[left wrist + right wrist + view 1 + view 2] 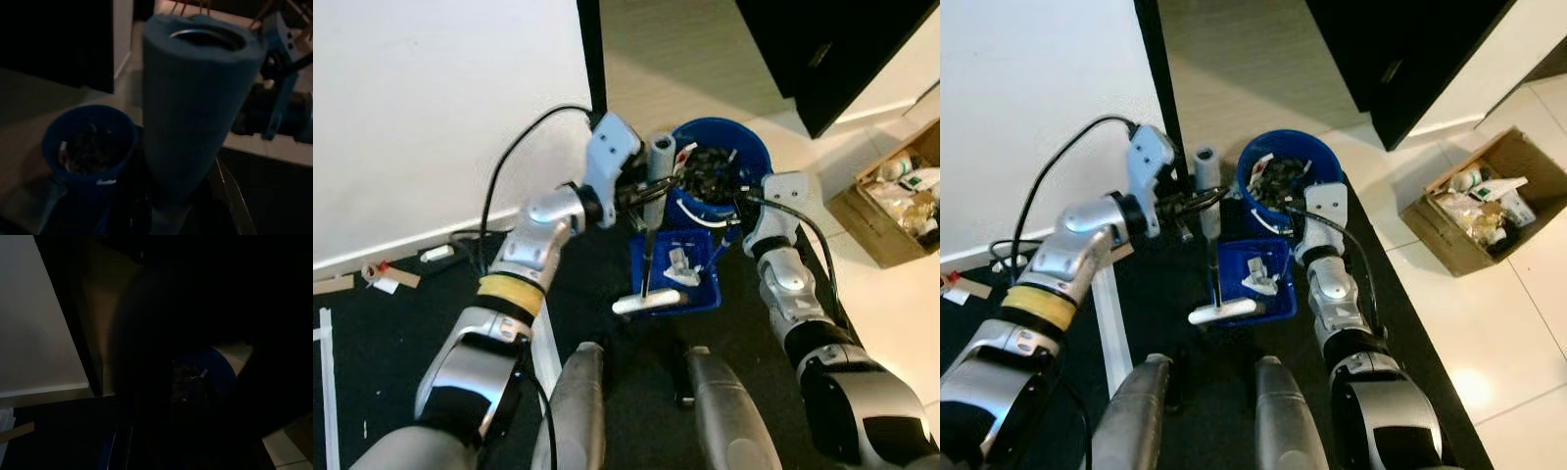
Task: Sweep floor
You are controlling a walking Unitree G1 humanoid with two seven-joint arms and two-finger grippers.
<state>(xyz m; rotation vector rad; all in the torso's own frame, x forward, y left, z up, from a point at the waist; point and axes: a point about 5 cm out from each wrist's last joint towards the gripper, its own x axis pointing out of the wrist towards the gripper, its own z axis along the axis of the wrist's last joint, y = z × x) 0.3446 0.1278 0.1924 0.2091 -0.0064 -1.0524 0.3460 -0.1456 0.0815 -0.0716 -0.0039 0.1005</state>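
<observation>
Your L claw (641, 191) is up at chest height, clenched on the grey foam grip (660, 162) at the top of the broom handle (647, 257). In the L wrist view that grip (195, 112) stands right in front of the cam, with the bin (90, 147) beyond it.

Straight below the L claw the handle runs down to a blue dustpan (677, 279) on the dark mat (401, 333). The pan holds white scraps (677, 262), and the broom's white head lies at its near edge.

Just beyond the pan, beside the L claw and a bit to its R, is the blue bin (720, 171), full of dark debris w/ white bits. The pan touches or nearly touches the bin; can't tell which.

Your R claw (744, 211) is at the bin's near rim, to the R of the pan. Whether it's clenched or released you can't tell: the wrist hides it, and the R wrist view is nearly black, w/ only a patch of the bin (215, 369) showing.

Far R of the R claw, on the pale tiles (901, 313), sits a cardboard box (891, 211) of clutter. Far L of the L claw, tape rolls (377, 272) and scraps lie at the foot of the white wall (431, 108).
</observation>
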